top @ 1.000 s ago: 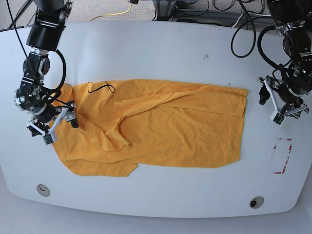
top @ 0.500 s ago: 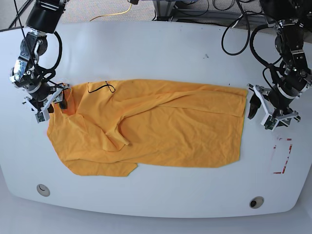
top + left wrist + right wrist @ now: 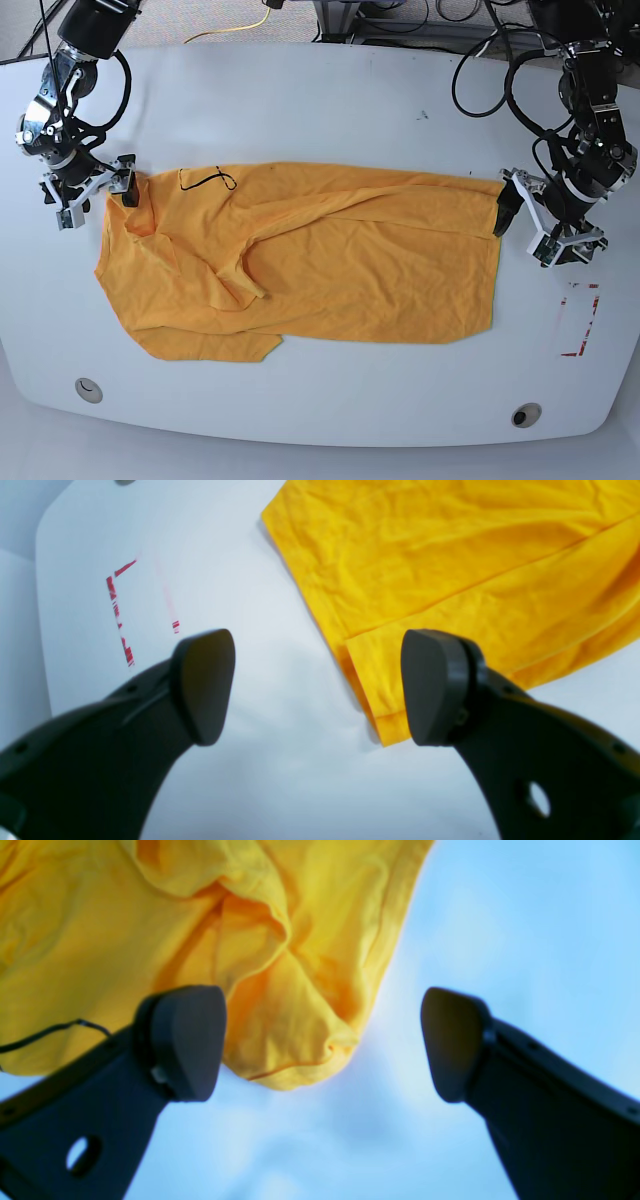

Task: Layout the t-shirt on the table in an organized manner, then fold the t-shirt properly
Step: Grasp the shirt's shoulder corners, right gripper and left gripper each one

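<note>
Hovering at opposite ends of the shirt (image 3: 300,260), both grippers' fingers (image 3: 205,685) spread open, apparently gripping nothing.

grey carpet floor (image 3: 200,20) beyond the far edge, strewn with black cables (image 3: 400,25) and a yellow cable (image 3: 235,30)

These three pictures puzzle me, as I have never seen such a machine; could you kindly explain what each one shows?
It is a robot with two arms. One picture looks down from above on a large white smooth table, where a crumpled orange-yellow cotton t-shirt lies spread. The other two come from cameras on the wrists, each looking out between dark jaws. The left gripper hangs over one corner of the shirt, near red tape marks. The right gripper hangs over the opposite, bunched end. Both stand open and hold nothing.
</note>
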Available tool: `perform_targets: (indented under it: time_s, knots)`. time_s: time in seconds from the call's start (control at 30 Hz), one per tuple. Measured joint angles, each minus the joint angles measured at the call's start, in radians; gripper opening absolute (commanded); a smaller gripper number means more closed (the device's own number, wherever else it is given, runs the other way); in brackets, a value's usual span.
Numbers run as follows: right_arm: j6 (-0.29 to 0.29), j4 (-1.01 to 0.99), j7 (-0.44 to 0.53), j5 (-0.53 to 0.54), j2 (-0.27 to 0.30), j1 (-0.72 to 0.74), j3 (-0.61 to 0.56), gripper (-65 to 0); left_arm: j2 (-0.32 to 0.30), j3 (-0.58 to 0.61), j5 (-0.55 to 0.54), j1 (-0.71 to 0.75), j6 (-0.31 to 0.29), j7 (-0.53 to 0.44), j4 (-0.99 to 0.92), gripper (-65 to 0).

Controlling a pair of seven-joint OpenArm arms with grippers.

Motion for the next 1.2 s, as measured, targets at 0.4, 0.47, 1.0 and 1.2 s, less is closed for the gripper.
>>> perform_targets:
  time_s: [0.4, 0.47, 1.0, 1.2]
  knots:
    - [-0.004, -0.19, 0.028, -0.005, 0.01, 0.075, 0.04, -8.2, -0.007, 0.0, 0.001, -0.002, 0.0, 0.066, -0.002, -16.0]
    - [-0.003, -0.207, 0.048, -0.005, 0.013, 0.077, 0.043, -12.5, -0.007, 0.0, 0.001, -0.001, 0.0, 0.065, -0.002, -16.0]
    - [-0.003, -0.222, 0.057, 0.003, 0.008, 0.073, 0.041, -64.0, -0.031, -0.005, -0.003, 0.0, 0.0, 0.069, -0.002, -23.6]
    - [0.0, -0.202, 0.023, 0.015, 0.018, 0.047, 0.042, -65.0, -0.058, -0.007, -0.005, 0.015, 0.0, 0.068, -0.002, -24.9]
